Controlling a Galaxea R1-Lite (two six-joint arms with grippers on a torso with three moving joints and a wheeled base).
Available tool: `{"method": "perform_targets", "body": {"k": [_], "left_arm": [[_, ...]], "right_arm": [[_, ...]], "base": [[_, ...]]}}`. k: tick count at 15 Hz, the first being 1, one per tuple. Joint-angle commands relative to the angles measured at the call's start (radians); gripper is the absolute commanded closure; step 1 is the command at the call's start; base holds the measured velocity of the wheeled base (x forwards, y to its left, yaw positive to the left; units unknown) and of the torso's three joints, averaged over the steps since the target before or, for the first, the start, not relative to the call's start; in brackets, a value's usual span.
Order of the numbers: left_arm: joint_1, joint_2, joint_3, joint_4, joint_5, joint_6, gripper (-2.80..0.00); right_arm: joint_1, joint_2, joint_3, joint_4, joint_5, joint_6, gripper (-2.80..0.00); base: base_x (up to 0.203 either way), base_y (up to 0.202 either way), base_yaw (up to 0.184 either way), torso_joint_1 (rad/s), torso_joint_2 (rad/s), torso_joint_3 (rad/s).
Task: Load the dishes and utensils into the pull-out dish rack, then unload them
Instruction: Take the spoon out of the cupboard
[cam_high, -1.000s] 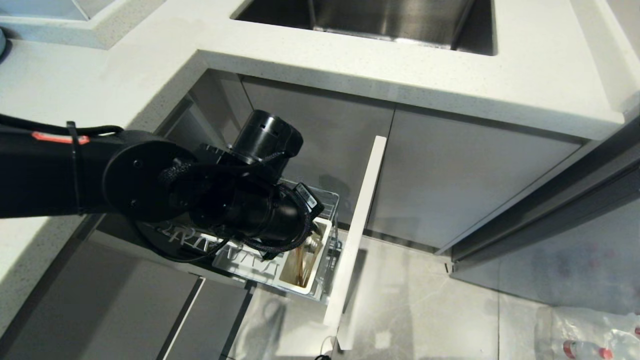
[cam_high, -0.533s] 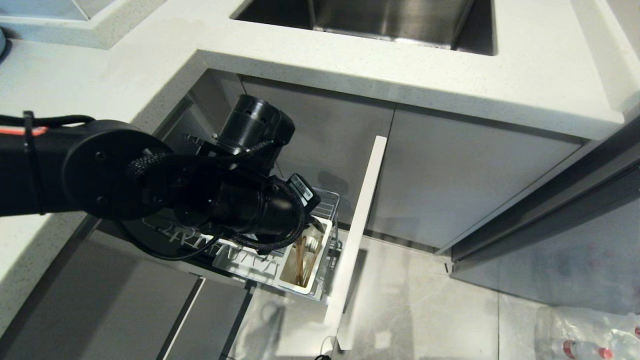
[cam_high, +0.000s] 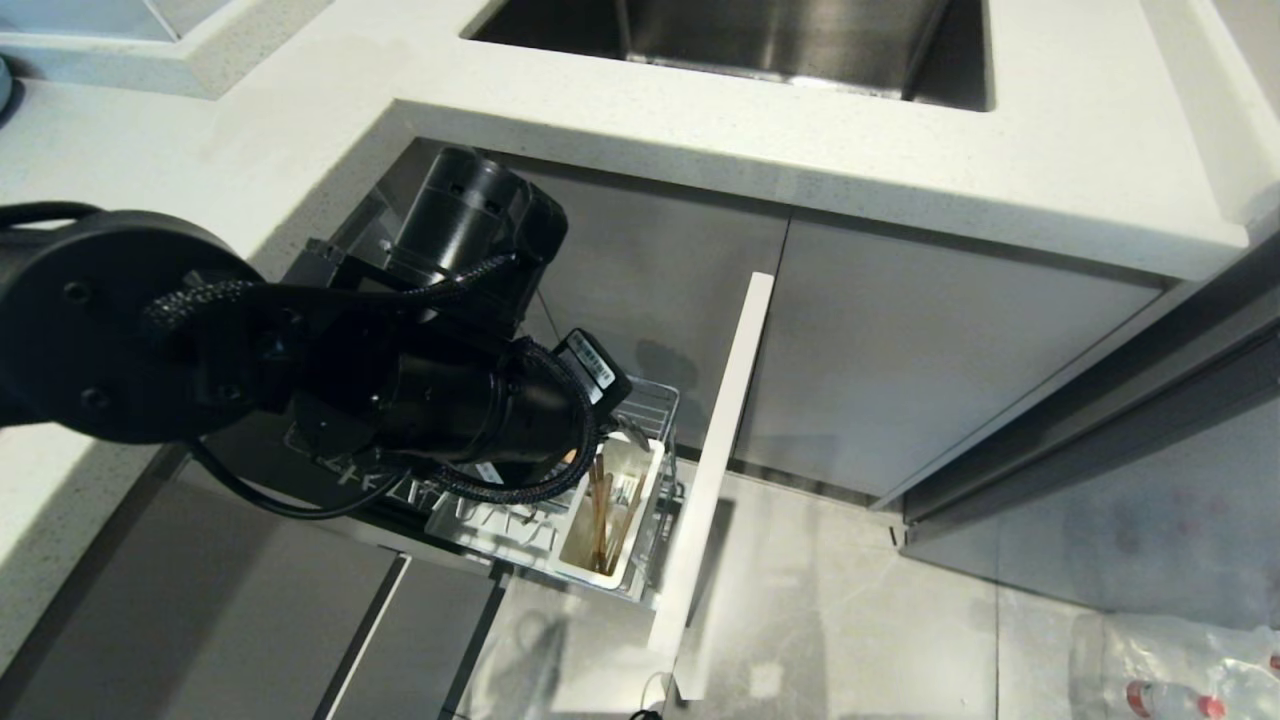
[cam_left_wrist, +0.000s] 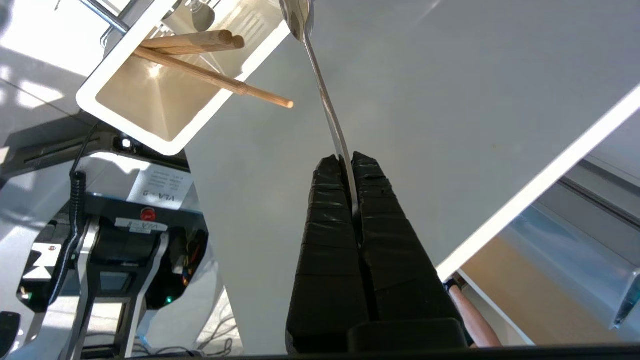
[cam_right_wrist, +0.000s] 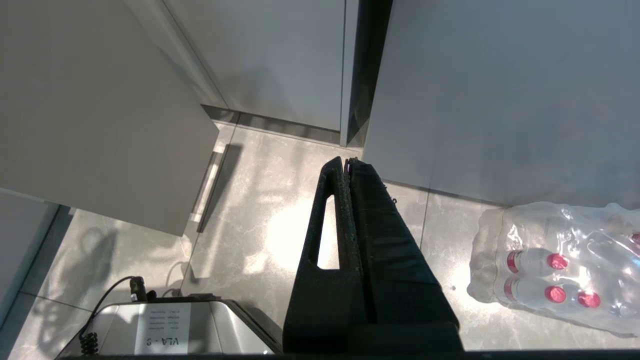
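The handle of the slim metal spoon (cam_left_wrist: 325, 107) is pinched between the pressed-together fingers (cam_left_wrist: 330, 210) of the left pincer (cam_left_wrist: 348, 161), as is seen in the left wrist view; the spoon's bowl is held beside the rim of the white cutlery box (cam_left_wrist: 150, 142), outside it. In the head view the left pincer itself is hidden behind the black arm (cam_high: 300, 370), which is held over the pull-out dish rack (cam_high: 655, 400) below the edge of the table (cam_high: 800, 160). The wooden chopsticks (cam_high: 603, 510) are stood in the cutlery box (cam_high: 640, 530), at the end of the rack nearest the pale drawer front (cam_high: 715, 460), with their ends leaning out past its rim. The right pincer (cam_right_wrist: 348, 162) is seen pressed together with nothing in it, hung above the tiled floor (cam_right_wrist: 260, 210) near a wrapped pack of bottles (cam_right_wrist: 555, 265). The bowl and plate cannot be made out.
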Motion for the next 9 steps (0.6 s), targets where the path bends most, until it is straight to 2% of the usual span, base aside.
{"method": "perform_targets", "body": {"k": [1,6,9], "left_arm": [[-0.012,-0.020,0.001,0.002,0.013,-0.007,0.00],[-0.049,-0.094,0.000,0.002,0.052,0.014,0.00],[-0.095,-0.161,-0.003,0.002,0.128,0.025,0.00]], "right_arm": [[0.000,0.001,0.002,0.001,0.000,0.000,0.00],[0.001,0.001,0.002,0.000,0.000,0.000,0.00],[0.001,0.001,0.002,0.000,0.000,0.000,0.00]], "base": [[0.000,0.000,0.000,0.000,0.00,0.000],[0.000,0.000,0.000,0.000,0.00,0.000],[0.000,0.000,0.000,0.000,0.00,0.000]]}}
